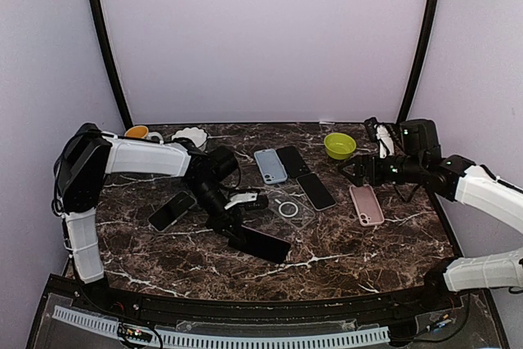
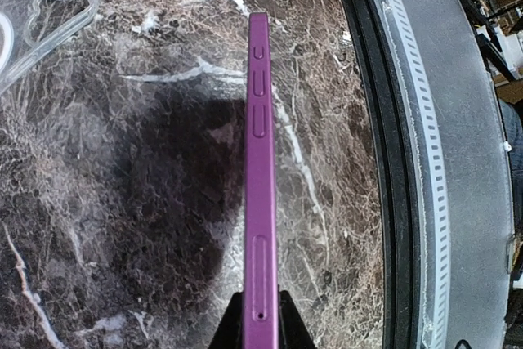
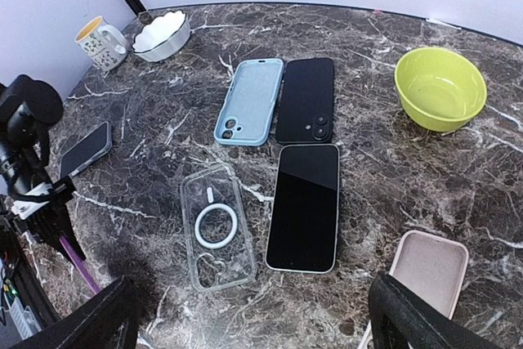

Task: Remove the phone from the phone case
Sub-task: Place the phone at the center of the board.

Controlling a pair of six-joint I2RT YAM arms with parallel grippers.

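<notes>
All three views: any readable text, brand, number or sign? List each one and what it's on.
No text can be read in any view.
mug: small dark marks on its side, too small to read.
clear case: a white ring only, no lettering.
purple phone: side buttons and a tray slot on its edge, no print.
black-screened phone: screen dark, nothing shown.

No text, brand, number or sign can be read in any view. The mug [image 3: 100, 41], far ahead and to the left of the right gripper's [image 3: 252, 288] spread jaws, carries small dark marks too small to tell as letters. The purple phone [image 2: 260, 161] edge running out from between the left gripper's [image 2: 260, 316] jaws shows only buttons and a slot.
</notes>
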